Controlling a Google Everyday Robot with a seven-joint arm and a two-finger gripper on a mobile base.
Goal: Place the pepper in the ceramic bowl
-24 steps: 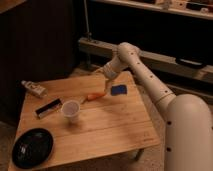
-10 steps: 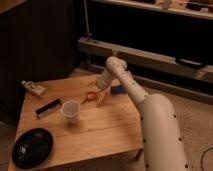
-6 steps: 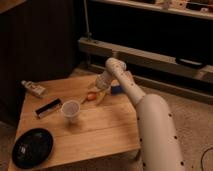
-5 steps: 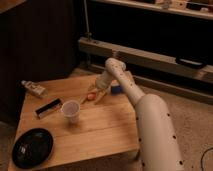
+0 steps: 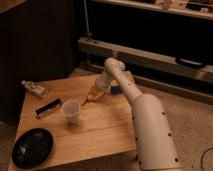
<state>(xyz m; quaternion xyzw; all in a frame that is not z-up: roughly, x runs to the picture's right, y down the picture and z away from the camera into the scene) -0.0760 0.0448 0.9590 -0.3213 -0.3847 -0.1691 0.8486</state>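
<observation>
The pepper [image 5: 89, 97] is a small slim orange-red thing lying on the wooden table [image 5: 95, 130], just right of the cup. My gripper [image 5: 97, 90] hangs down from the white arm [image 5: 114, 66] and is right at the pepper's far end, partly covering it. The ceramic bowl [image 5: 32, 147] is wide, shallow and glossy black. It sits at the table's front left corner, well away from the gripper, and looks empty.
A translucent plastic cup [image 5: 70, 110] stands upright between the pepper and the bowl. A black flat bar [image 5: 48, 107] and a small bottle lying on its side [image 5: 34, 89] are at the left. A blue block [image 5: 116, 89] lies behind the arm.
The arm has swung in toward the table and the gripper has dropped down onto the pepper. In the last half second it barely moves. The pepper stays on the table.
</observation>
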